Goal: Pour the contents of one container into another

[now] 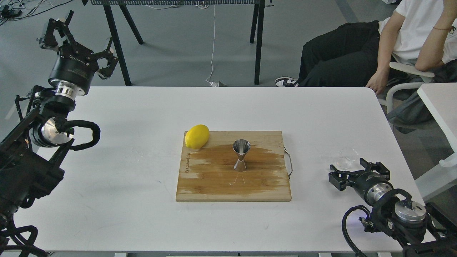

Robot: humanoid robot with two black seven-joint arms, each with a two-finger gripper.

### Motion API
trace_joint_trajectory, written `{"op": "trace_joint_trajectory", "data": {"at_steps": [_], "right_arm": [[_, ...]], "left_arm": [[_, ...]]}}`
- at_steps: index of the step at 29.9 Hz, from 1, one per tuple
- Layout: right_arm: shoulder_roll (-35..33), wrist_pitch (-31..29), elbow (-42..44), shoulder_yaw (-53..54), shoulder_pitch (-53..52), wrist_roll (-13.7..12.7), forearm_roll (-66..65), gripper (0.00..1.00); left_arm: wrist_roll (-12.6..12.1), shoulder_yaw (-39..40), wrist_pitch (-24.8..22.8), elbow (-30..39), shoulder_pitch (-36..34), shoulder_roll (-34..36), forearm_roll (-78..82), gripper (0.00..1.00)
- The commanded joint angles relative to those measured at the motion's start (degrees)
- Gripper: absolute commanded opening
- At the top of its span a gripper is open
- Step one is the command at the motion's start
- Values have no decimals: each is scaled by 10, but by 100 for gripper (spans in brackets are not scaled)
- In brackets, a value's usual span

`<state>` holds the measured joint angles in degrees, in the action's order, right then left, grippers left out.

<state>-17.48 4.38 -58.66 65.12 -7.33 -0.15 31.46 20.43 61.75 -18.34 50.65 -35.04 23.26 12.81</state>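
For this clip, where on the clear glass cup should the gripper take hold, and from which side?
Grip the clear glass cup across its side wall, probably just below the rim. It sits on the white table, right of the cutting board, with the open right gripper directly on its near side. A level approach from there should leave the mouth unblocked for pouring into the jigger.

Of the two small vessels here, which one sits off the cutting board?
The clear glass cup. It rests on the bare white table just ahead of the open right hand, while the steel jigger stands upright on the wooden cutting board.
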Motion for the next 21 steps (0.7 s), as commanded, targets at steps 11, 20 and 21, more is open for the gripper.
{"op": "trace_joint_trajectory", "data": {"at_steps": [11,20,21], "right_arm": [[33,2,49,6,-34,-2,0,92],[38,4,51,17,-36,-3,2,82],[38,4,51,25,-35,-4,3,81]], "left_arm": [[0,-3,-10,-56,-46,-1,-2,100],[0,-4,-7,-56,-47,-1,-2,100],[0,-4,-6,-56,-47,-1,-2,100]]}}
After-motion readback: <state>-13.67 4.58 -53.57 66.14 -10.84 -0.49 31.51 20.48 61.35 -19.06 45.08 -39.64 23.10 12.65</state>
